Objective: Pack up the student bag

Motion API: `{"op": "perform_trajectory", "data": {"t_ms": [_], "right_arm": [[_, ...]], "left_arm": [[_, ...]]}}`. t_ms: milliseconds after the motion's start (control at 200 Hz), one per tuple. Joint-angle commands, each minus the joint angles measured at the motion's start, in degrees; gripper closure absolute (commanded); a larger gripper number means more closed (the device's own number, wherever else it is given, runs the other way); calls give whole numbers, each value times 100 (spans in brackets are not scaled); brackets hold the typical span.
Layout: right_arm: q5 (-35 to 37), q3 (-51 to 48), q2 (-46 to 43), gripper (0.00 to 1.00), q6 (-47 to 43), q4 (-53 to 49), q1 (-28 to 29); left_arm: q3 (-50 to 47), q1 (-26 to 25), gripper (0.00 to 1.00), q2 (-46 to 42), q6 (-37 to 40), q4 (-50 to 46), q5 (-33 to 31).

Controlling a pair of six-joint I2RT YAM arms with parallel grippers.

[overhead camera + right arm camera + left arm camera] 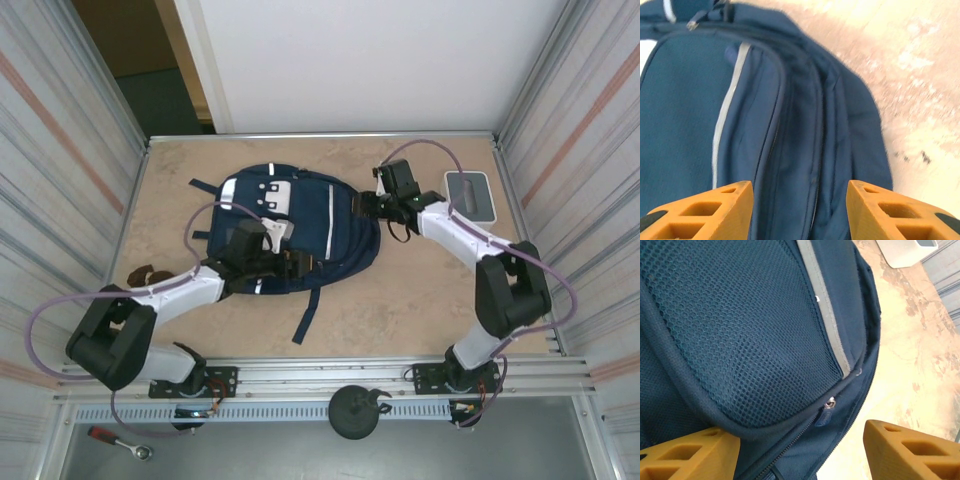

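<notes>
Beige marbled tabletop (420,300), corrugated metal walls (60,150)

Student bag (335,225) lies left of the box (467,195).

1 student bag (330,220) mid-table; 1 white-grey box (468,195) far right; 1 brown object (143,274) left; 1 red-handled tool (118,440) near left; 1 black knob (355,412) near centre.

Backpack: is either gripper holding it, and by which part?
Nothing is held. The left gripper and right gripper both stand open over the backpack, jaws apart.
</notes>
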Motion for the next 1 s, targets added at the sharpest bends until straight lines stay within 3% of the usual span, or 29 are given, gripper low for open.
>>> {"op": "perform_trajectory", "data": {"t_ms": [0, 416, 676, 777, 992], "right_arm": [[-252, -523, -286, 49, 117, 199, 175], [-143, -1953, -1276, 52, -109, 901, 1171], [78, -2470, -1092, 53, 198, 1955, 1778], [371, -2389, -818, 55, 269, 2097, 1953], [657, -2288, -487, 58, 669, 2285, 2018]], "left_arm": [[291, 78, 36, 245, -189, 210, 57], [366, 162, 57, 792, -702, 694, -26], [267, 158, 70, 734, -890, 903, 69], [228, 166, 68, 648, -971, 926, 85], [22, 289, 48, 475, -1491, 1105, -239]]}}
